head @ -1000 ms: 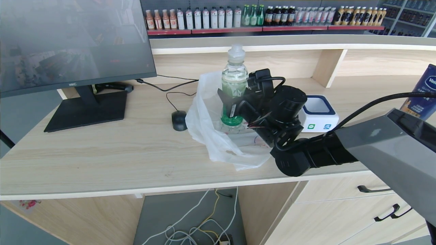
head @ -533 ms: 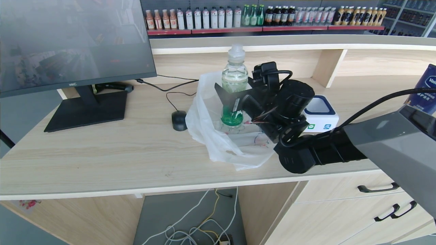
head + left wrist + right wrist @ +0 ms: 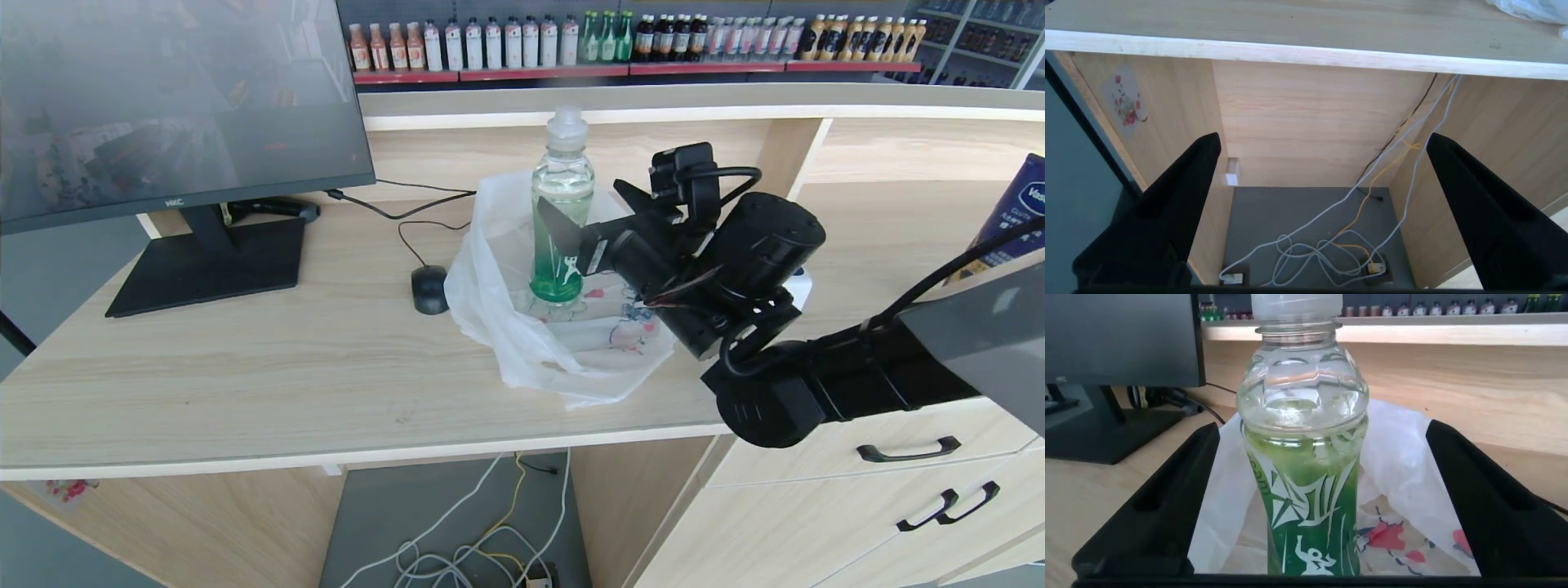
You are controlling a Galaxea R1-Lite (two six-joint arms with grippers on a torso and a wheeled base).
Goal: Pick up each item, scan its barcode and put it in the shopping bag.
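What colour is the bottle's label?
Bottle label: green with white markings; best in right wrist view.

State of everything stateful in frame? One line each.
White plastic shopping bag: open, slumped on the pale wooden counter.
Clear plastic bottle of green drink: capped, upright in the bag, ungripped.
Right end effector: open, flanking the bottle.
Left end effector: open, empty.
Black flat monitor: screen dark.
Wooden drawers: shut.

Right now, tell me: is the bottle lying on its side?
No, the bottle stands upright with its cap on top, its base set in the white plastic bag.
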